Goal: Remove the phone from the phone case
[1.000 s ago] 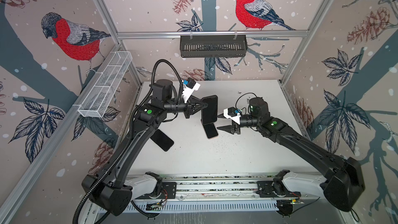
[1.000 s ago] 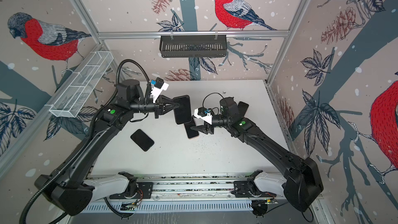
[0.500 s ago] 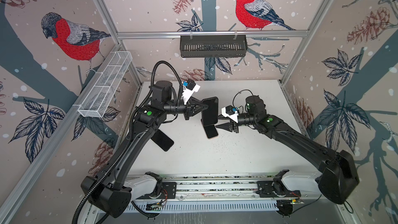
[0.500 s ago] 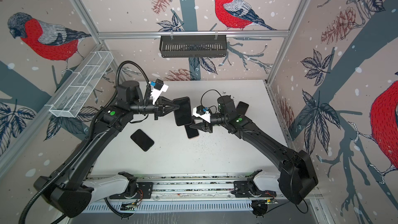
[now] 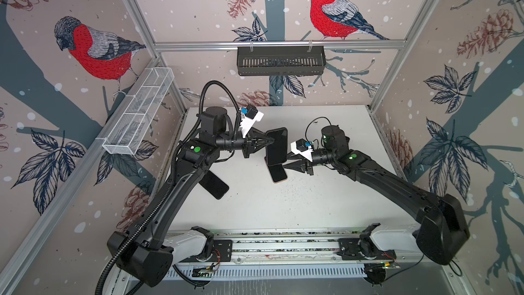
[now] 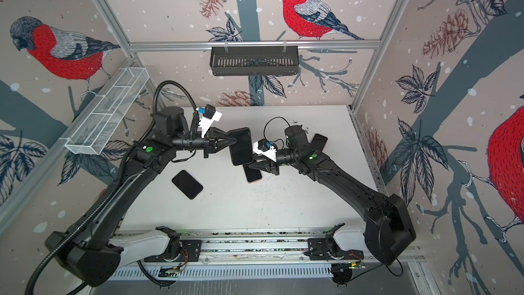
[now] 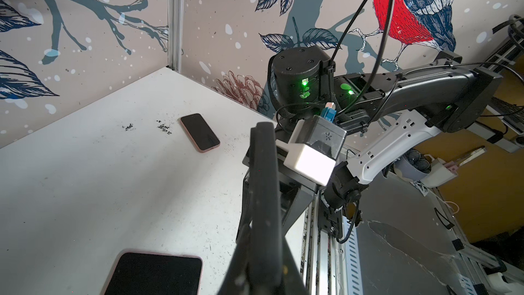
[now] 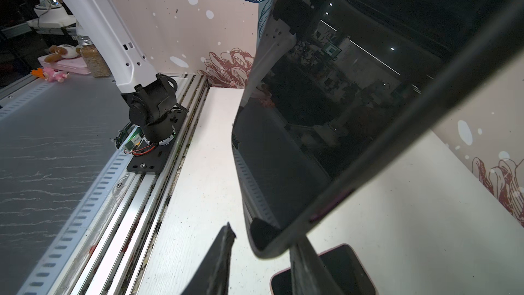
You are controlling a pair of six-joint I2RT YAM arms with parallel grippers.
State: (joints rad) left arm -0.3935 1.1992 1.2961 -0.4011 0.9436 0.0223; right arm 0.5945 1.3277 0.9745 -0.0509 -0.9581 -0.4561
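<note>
Mid-table (image 5: 312, 202): the left gripper (image 5: 270, 141) was pressed tight on the side edge of the phone (image 5: 276, 146) and held it upright in the air. The screen was dark and the phone sat inside its black case (image 8: 425, 107). The right gripper (image 8: 263, 241) was at the phone's lower corner with its jaws spread to either side, and one finger (image 8: 224, 251) stood clear of the case. A pink-rimmed phone (image 5: 278, 173) lay flat beneath. A dark phone (image 6: 187, 184) lay by the left arm, and a third phone (image 6: 319, 141) lay behind the right arm.

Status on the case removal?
Left gripper shut on cased phone, held aloft. Right gripper open, straddling its lower corner. Second phone lies on table underneath.
</note>
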